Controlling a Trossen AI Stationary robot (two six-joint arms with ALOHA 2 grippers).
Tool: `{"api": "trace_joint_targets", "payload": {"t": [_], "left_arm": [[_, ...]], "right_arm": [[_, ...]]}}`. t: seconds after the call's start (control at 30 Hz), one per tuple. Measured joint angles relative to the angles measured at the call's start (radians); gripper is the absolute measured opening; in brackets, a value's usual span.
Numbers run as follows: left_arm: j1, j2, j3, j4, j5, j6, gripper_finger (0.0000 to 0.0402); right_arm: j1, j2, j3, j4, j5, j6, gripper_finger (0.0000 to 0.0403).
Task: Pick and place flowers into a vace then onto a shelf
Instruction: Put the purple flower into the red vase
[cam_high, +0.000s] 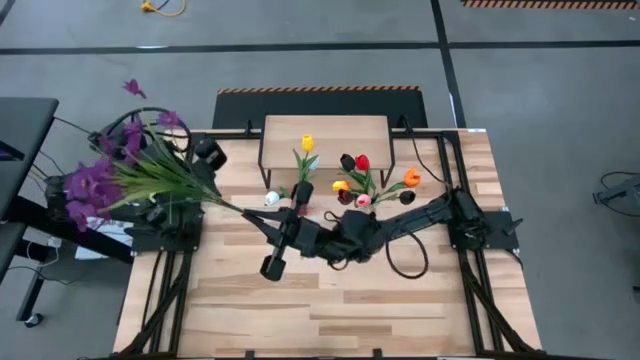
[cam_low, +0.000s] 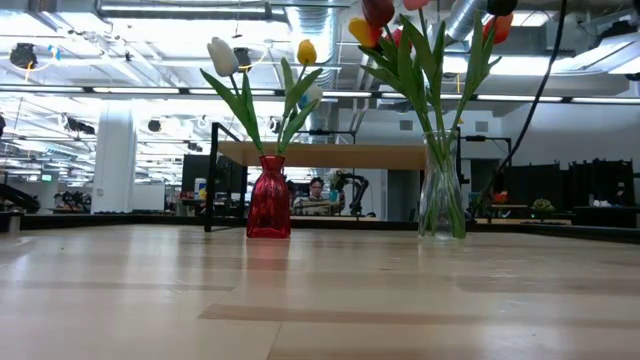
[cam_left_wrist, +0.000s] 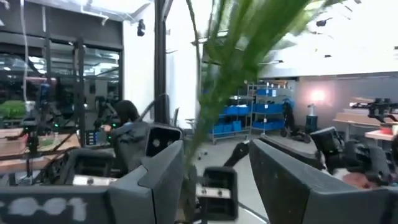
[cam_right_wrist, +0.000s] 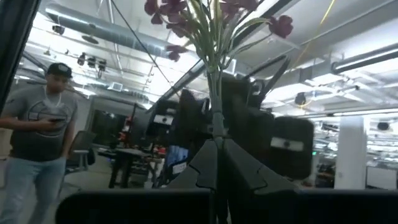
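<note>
1. Where the right arm reaches in across the table (cam_high: 330, 310), we see the right gripper (cam_right_wrist: 217, 146) closed tight on the green stem of the purple bunch (cam_high: 100, 175), near the stem's lower end.
2. The bunch is held tilted high over the table's left side. Its blossoms hang out past the left edge and its stem points in toward the middle.
3. The left gripper (cam_left_wrist: 214, 155) sits farther up the same stem, nearer the leaves. Its fingers (cam_left_wrist: 155, 177) stand apart with the stem running between them, and we cannot tell whether they press on it.
4. A red vase (cam_low: 268, 208) on the table holds a white tulip (cam_low: 222, 55) and a yellow tulip (cam_low: 306, 51).
5. Beside it, a clear glass vase (cam_low: 441, 190) holds several tulips in red, yellow and orange.
6. Both vases stand in front of the shelf (cam_high: 325, 135), whose top is bare.
7. We also see a person (cam_right_wrist: 43, 124) standing in the room beyond the table.
</note>
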Motion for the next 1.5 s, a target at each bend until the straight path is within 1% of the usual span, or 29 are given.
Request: {"api": "trace_joint_targets", "payload": {"t": [0.23, 0.33, 0.53, 0.7, 0.93, 1.1, 1.33, 1.5], "left_arm": [[-0.004, 0.006, 0.000, 0.011, -0.080, 0.054, 0.0174], [-0.004, 0.007, 0.000, 0.028, -0.094, 0.056, 0.0174], [-0.004, 0.007, 0.000, 0.073, -0.099, 0.036, 0.0174], [-0.015, 0.007, 0.000, 0.073, -0.101, 0.035, 0.0174], [-0.043, 0.012, 0.000, 0.072, -0.095, 0.032, 0.0174], [-0.046, 0.011, 0.000, 0.061, -0.085, 0.033, 0.0174], [-0.046, 0.012, 0.000, 0.025, -0.077, 0.036, 0.0174], [-0.046, 0.022, 0.000, 0.033, -0.085, 0.051, 0.0174]], "right_arm": [[0.006, 0.011, 0.000, -0.007, -0.005, 0.012, 0.0001], [0.005, 0.011, 0.000, -0.018, 0.017, 0.012, 0.0001], [0.006, 0.010, 0.000, -0.033, 0.061, 0.013, 0.0001], [0.004, 0.010, 0.000, -0.038, 0.089, 0.012, 0.0001], [-0.002, 0.010, 0.000, -0.028, 0.088, 0.011, 0.0001], [0.002, 0.011, 0.000, -0.006, 0.031, -0.021, 0.0001], [0.007, 0.011, 0.000, 0.026, 0.026, -0.029, 0.0001], [-0.002, 0.011, 0.000, 0.022, 0.030, -0.014, 0.0001]]}}
